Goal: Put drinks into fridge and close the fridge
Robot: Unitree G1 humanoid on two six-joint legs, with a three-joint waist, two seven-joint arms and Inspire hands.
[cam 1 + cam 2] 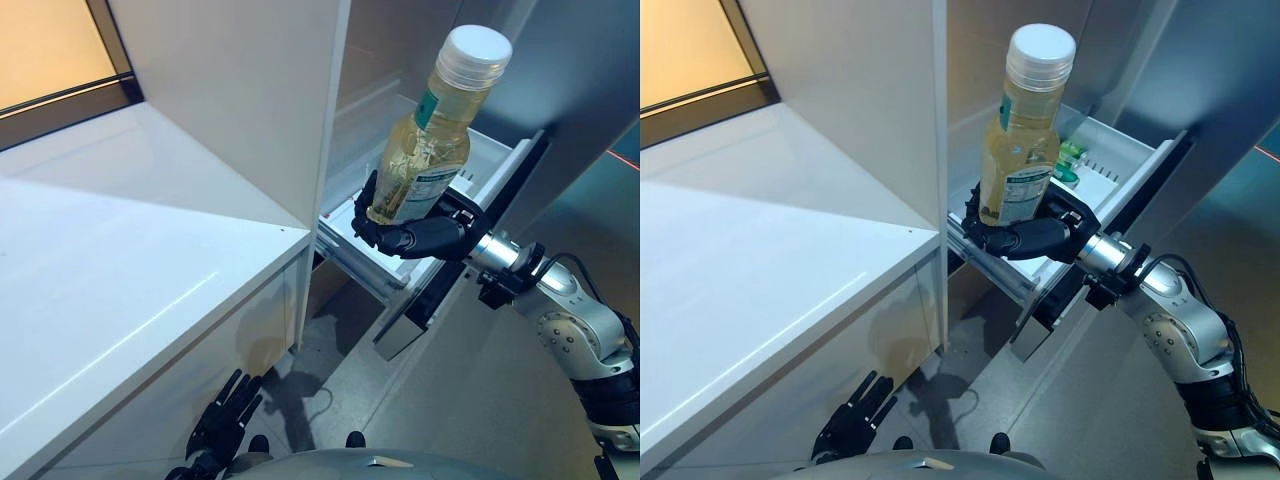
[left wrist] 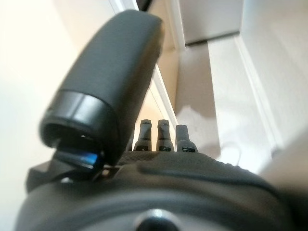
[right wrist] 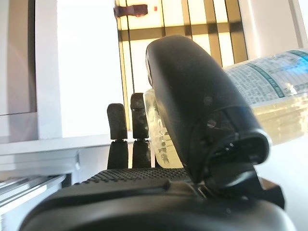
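Bottle (image 1: 1018, 160) of pale yellow drink, white-capped, held upright in right robot hand (image 1: 1025, 237), fingers curled round its base, just above open fridge drawer (image 1: 1110, 160). Green item already inside. Left robot hand (image 1: 225, 418) hangs relaxed, empty. Remaining: lower bottle in, release, close fridge.

Worktop (image 1: 120, 260): at left. Fridge (image 1: 240, 90): behind and right of the worktop, its drawer (image 1: 1110, 160) pulled out to the right. Bottle (image 1: 1022, 150): upright in the right hand (image 1: 1025, 238), over the drawer. Small item (image 1: 1070, 160): in the drawer, behind the bottle. Left hand (image 1: 225, 415): low, before the worktop's front.
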